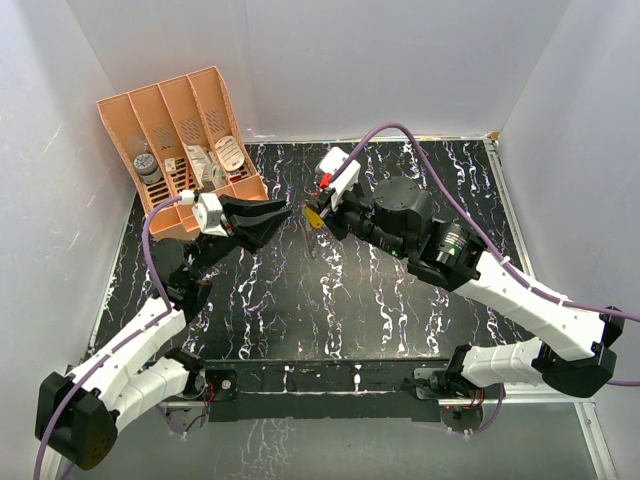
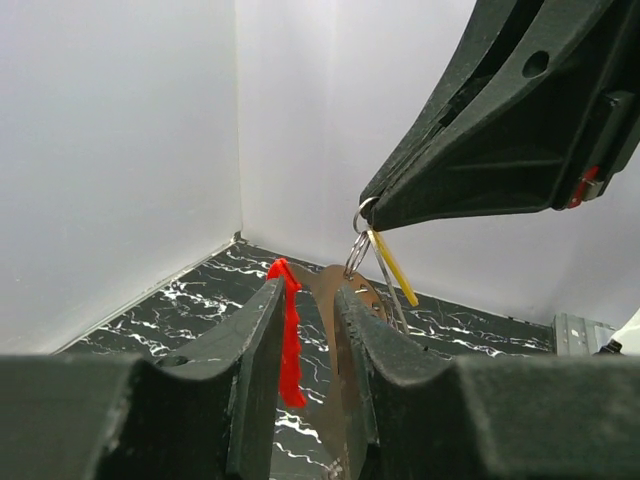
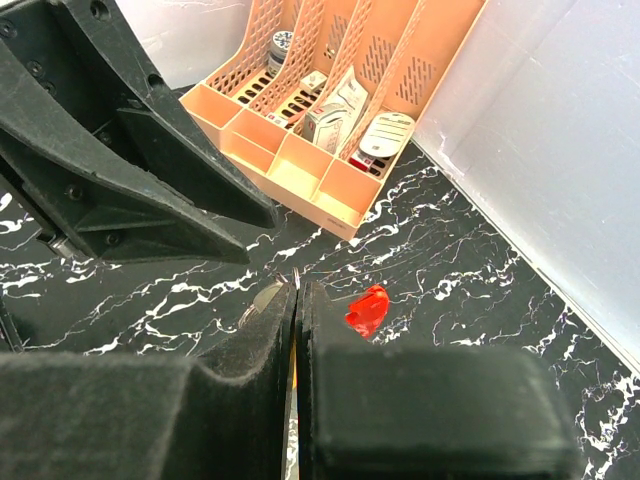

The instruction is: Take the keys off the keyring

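My right gripper is shut on the keyring and holds it above the black marbled table. The yellow key hangs from the ring, seen as a thin yellow strip in the left wrist view. My left gripper nears the bunch from the left. Its jaws stand a narrow gap apart. The red key hangs beyond the left finger and a brownish metal blade beyond the right one. In the right wrist view my shut gripper hides most of the bunch; the red key shows beside it.
A peach slotted organiser with several small items stands at the table's back left, close behind the left gripper, and also shows in the right wrist view. White walls enclose the table on three sides.
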